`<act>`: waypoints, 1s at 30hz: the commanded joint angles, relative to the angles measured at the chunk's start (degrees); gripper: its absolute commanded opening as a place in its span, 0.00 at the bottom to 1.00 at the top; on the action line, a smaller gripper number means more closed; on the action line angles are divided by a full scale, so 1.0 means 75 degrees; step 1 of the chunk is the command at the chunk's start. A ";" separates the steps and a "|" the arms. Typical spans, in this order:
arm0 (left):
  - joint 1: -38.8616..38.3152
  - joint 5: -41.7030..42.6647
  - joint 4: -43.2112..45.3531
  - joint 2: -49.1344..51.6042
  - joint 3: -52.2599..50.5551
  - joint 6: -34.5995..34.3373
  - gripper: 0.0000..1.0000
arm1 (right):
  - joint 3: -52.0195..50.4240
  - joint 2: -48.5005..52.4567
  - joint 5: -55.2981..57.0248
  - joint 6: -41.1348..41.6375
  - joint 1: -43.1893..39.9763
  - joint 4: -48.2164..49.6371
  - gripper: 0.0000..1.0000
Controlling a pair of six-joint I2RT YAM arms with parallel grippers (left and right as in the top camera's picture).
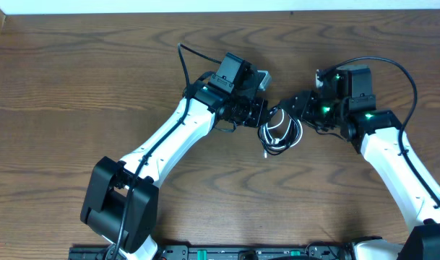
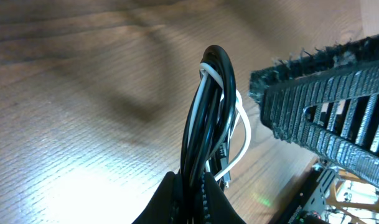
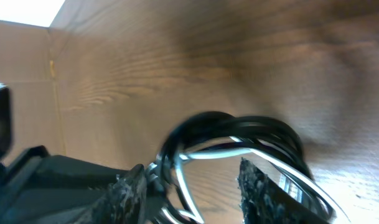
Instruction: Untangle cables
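cables [image 1: 280, 132]: black-and-white coil lying centre frame, overhead | left gripper [image 2: 190, 198]: clamped on the bundle, likely as anchor | right gripper [image 3: 192, 186]: held part-open astride loops, nothing pinched, seemingly positioned to separate one strand

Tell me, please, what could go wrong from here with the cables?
1. The left gripper pinches the black cable and white cable together, so pulling may tighten the tangle.
2. The right gripper stands open astride the coil; closing may catch several loops at once.
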 commanded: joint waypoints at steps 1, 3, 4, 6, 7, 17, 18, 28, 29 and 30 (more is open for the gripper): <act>0.0020 0.0466 0.0009 0.0032 0.0003 -0.0047 0.07 | 0.0058 -0.0035 -0.0087 0.0481 0.0050 0.0146 0.46; 0.0020 0.0673 0.0015 0.0032 0.0003 -0.0047 0.07 | 0.0058 0.0009 -0.0082 0.0481 0.0050 0.0216 0.46; 0.0020 0.0729 0.0012 0.0032 0.0003 -0.0050 0.07 | 0.0058 0.0041 -0.0093 0.0487 0.0052 0.0221 0.46; 0.0020 0.0863 0.0012 0.0032 0.0003 -0.0050 0.07 | 0.0058 0.0157 -0.0099 0.0504 0.0052 0.0236 0.46; 0.0020 0.0959 0.0012 0.0032 0.0003 -0.0050 0.08 | 0.0058 0.0254 -0.0102 0.0504 0.0055 0.0239 0.46; 0.0020 0.1160 0.0017 0.0032 0.0003 -0.0070 0.07 | 0.0058 0.0851 -0.0490 0.0501 0.0283 0.0286 0.33; 0.0020 0.1160 0.0044 0.0032 0.0003 -0.0073 0.07 | 0.0058 0.0851 -0.0490 0.0504 0.0289 0.0207 0.30; 0.0402 0.1058 0.0391 0.0032 0.0003 -0.0935 0.07 | 0.0058 0.0851 -0.0376 0.0408 0.0216 -0.0262 0.25; 0.0405 0.1055 0.0417 0.0032 0.0003 -0.0933 0.07 | 0.0058 0.0851 -0.0405 0.0411 0.0216 -0.0254 0.25; 0.0405 0.1055 0.0420 0.0032 0.0003 -0.0933 0.08 | 0.0058 0.0851 -0.0446 0.0411 0.0213 -0.0242 0.26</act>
